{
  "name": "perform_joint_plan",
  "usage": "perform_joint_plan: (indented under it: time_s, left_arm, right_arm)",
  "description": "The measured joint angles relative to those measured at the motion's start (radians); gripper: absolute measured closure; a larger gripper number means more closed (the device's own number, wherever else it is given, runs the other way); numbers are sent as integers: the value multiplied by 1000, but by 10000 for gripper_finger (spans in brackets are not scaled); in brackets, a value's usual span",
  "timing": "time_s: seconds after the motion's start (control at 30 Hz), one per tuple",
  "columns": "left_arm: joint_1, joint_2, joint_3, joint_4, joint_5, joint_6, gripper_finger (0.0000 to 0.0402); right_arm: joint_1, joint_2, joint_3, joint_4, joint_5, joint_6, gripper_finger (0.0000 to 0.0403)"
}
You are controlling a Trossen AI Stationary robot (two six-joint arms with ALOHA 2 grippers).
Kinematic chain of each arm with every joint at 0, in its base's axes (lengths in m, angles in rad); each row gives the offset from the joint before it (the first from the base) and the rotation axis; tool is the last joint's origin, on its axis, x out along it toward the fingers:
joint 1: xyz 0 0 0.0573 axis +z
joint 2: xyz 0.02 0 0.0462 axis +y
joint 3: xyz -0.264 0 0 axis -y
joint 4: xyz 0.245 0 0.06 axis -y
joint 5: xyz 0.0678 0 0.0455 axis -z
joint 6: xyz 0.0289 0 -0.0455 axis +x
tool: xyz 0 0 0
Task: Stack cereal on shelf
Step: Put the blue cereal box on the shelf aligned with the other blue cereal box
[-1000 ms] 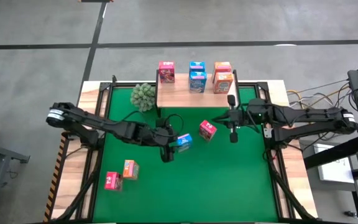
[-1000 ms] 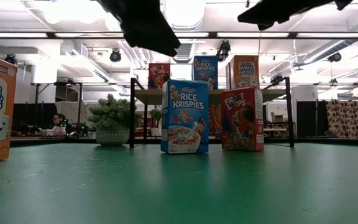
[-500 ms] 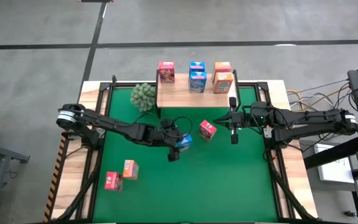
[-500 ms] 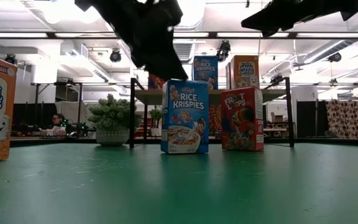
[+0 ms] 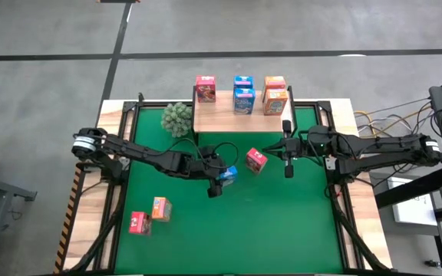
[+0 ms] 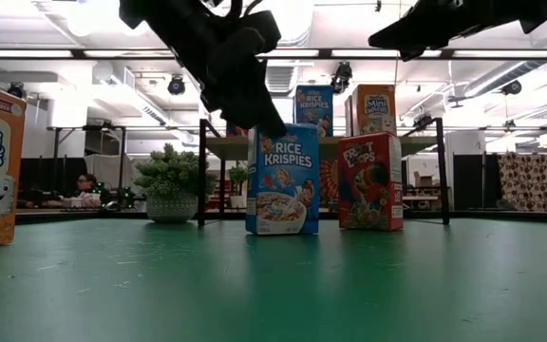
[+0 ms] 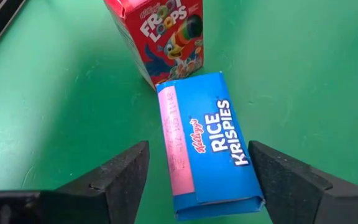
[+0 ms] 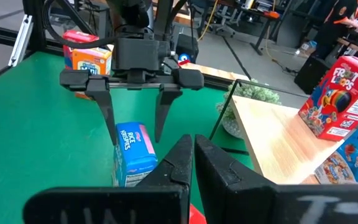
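Note:
A blue cereal box (image 5: 228,174) stands upright on the green mat, also in the low view (image 6: 283,178) and the left wrist view (image 7: 207,146). My left gripper (image 5: 218,181) is open just above it, one finger (image 7: 120,177) on each side of its top, not touching. A pink-red cereal box (image 5: 255,160) stands right beside it. The wooden shelf (image 5: 225,119) at the far edge carries several cereal boxes (image 5: 243,93). My right gripper (image 5: 287,159) is shut and empty, hovering to the right of the pink-red box.
A green plant ball (image 5: 177,119) sits left of the shelf. An orange box (image 5: 160,208) and a pink-red box (image 5: 137,222) stand at the mat's near left. Black frame bars edge the mat. Bare mat lies in the middle and near right.
My left gripper has moved toward the table's right edge and come down over the blue box, so that its fingers now stand astride the box's top. The box has stayed where it was.

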Motion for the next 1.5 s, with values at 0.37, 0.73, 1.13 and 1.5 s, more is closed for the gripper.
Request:
perform_joint_plan:
  time_s: [0.37, 0.73, 1.13, 1.5]
  left_arm:
    - [0, 0, -1, 3, 0, -1, 219]
    - [0, -4, 3, 10, 1, 22, 238]
    - [10, -23, 243, -189, 63, 256, 238]
    - [107, -24, 487, -354, 197, 504, 238]
  right_arm:
    - [0, 0, 0, 0, 0, 0, 394]
    - [0, 0, 0, -2, 0, 0, 394]
    - [0, 0, 0, -6, 0, -1, 394]
    - [0, 0, 0, -7, 0, -2, 394]
